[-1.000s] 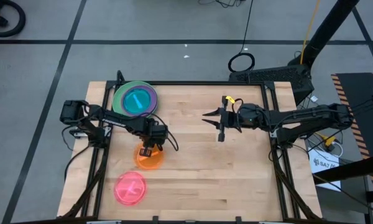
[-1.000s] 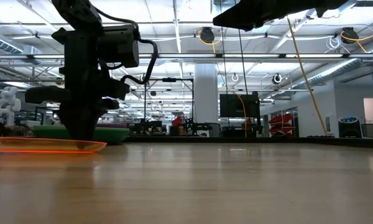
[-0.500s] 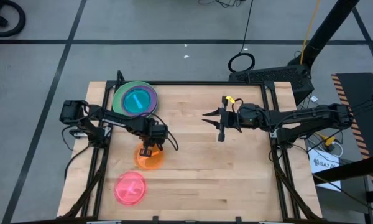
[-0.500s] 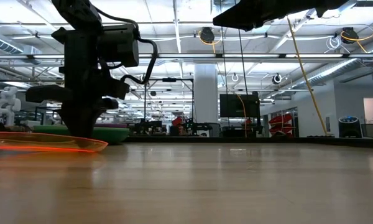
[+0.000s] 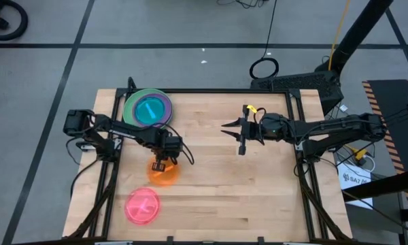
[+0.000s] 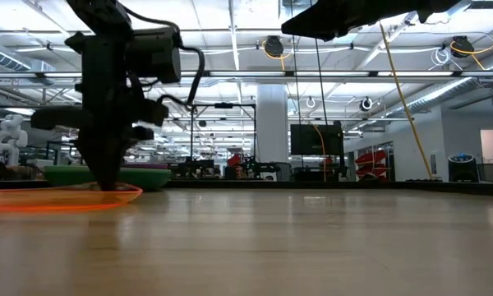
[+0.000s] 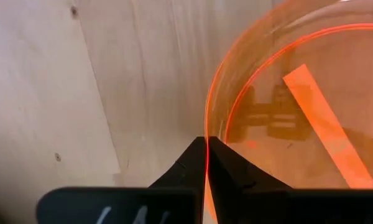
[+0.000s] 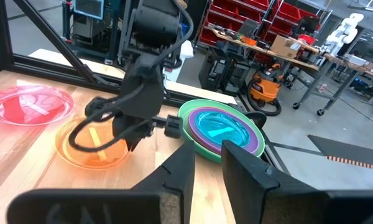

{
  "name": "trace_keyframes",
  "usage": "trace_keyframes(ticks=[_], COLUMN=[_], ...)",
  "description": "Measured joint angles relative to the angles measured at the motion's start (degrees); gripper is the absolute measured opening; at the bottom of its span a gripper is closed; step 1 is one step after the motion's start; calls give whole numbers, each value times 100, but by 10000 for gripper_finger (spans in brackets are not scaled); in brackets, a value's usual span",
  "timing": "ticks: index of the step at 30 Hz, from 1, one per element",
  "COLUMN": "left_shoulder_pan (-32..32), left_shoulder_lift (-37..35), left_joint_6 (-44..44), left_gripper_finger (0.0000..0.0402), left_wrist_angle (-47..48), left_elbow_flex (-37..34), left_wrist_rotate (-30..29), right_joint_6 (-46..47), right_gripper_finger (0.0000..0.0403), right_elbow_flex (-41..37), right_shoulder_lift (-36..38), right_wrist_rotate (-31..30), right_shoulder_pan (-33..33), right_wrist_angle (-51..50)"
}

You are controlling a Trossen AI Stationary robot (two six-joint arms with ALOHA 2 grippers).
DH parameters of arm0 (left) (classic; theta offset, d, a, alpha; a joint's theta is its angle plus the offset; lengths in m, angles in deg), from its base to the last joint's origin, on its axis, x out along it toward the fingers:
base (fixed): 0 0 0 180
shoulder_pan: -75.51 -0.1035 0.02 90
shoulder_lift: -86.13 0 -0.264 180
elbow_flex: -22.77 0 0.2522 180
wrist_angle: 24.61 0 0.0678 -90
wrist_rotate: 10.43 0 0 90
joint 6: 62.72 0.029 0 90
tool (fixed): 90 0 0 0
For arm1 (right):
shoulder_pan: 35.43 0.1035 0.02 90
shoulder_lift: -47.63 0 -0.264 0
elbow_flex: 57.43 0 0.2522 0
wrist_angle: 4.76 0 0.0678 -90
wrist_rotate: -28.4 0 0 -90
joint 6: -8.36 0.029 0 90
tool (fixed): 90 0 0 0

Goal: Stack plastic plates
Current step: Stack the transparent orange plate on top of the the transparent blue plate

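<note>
The translucent orange plate (image 5: 165, 175) (image 6: 62, 198) lies at the table's left middle. My left gripper (image 5: 160, 163) (image 7: 206, 148) stands over its far rim, shut on it. The translucent pink plate (image 5: 142, 206) rests flat near the near-left corner. At the far-left corner a stack (image 5: 147, 109) holds a teal plate (image 8: 221, 129) on a purple one on a light green one. My right gripper (image 5: 239, 131) (image 8: 208, 163) hovers open over the table's right middle, touching nothing. My left gripper pinches the orange plate's far rim (image 7: 206, 127) between its two fingers, one inside the rim and one outside. The fingers (image 6: 105, 177) come from above, pointing down. The plate sits a little tipped and low at the table top; whether it rests there I cannot tell.
Bare wood lies between the orange plate and my right arm (image 5: 326, 128). Black frame rails (image 5: 109, 170) run along the table's left and right edges. The pink plate sits just near-left of the orange one.
My left gripper has closed further on the orange plate's rim and shifted slightly toward the far-left. A second ago the plate lay flat; it is a little tipped now. My right arm has kept still.
</note>
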Motion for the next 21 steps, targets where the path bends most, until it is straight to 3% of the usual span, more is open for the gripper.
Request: trace_keyframes(ticks=[12, 17, 21], left_shoulder_pan=[-83, -393, -870], left_shoulder_lift=[-1080, -1447, -1602], left_joint_6=[-78, -221, -323], left_gripper_finger=[4, 3, 2], left_wrist_angle=[194, 571, 1133], left_elbow_flex=[4, 110, 600], left_wrist_rotate=[-20, -347, -381], right_joint_6=[5, 7, 4], right_gripper_finger=[73, 73, 73], right_elbow_flex=[0, 0, 0], right_shoulder_lift=[0, 2, 2], right_wrist_rotate=[0, 0, 0], right_shoulder_pan=[0, 0, 0], right_wrist_angle=[-22, -20, -17])
